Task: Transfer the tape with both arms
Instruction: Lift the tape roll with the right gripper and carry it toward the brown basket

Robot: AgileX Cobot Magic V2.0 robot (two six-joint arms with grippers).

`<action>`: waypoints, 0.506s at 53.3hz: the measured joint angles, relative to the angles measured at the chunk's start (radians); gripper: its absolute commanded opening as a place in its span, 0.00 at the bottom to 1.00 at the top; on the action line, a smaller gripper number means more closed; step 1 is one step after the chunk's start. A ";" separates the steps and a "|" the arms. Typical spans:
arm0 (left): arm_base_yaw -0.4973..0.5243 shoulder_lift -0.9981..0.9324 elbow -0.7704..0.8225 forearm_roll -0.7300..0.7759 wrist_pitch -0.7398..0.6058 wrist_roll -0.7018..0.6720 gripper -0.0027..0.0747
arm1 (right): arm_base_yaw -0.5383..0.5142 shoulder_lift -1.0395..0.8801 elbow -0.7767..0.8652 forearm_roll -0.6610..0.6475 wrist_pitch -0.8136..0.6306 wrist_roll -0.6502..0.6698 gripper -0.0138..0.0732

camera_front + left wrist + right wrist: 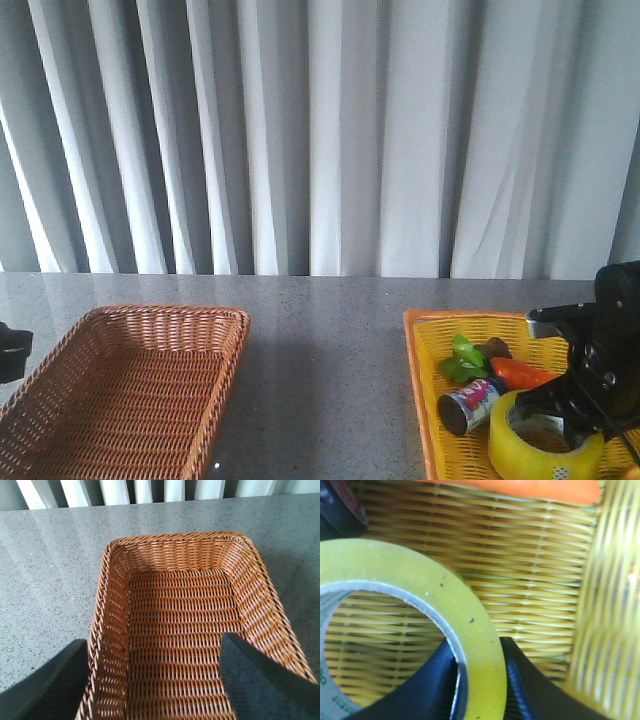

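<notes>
The yellow tape roll point(545, 445) lies flat in the yellow basket point(425, 400) at the front right. My right gripper point(570, 420) is down on it. In the right wrist view one finger point(420, 690) is inside the white core and the other finger point(535, 690) is outside, both pressed against the roll's wall point(485, 660). My left gripper point(155, 680) is open and empty above the near end of the brown wicker basket point(115, 620). In the front view only a bit of the left arm point(12, 352) shows at the left edge.
In the yellow basket beside the tape lie a small printed can point(468, 403), an orange carrot point(522, 373) and a green vegetable point(462, 358). The brown wicker basket point(60, 350) stands at the front left on the grey table. White curtains hang behind.
</notes>
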 measured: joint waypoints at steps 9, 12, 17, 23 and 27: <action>0.000 0.000 0.000 0.000 0.000 0.000 0.70 | 0.000 -0.036 -0.114 0.005 0.065 -0.001 0.16; 0.000 0.000 0.000 0.000 0.000 0.000 0.70 | 0.000 -0.060 -0.151 0.019 0.076 -0.001 0.16; 0.000 0.000 0.000 0.000 0.000 0.000 0.70 | 0.000 -0.109 -0.215 0.068 0.084 -0.004 0.16; 0.000 0.000 0.000 0.000 0.000 0.000 0.70 | 0.004 -0.154 -0.270 0.162 0.094 -0.057 0.17; 0.000 0.000 0.000 0.000 -0.002 0.000 0.70 | 0.031 -0.166 -0.297 0.216 0.101 -0.124 0.19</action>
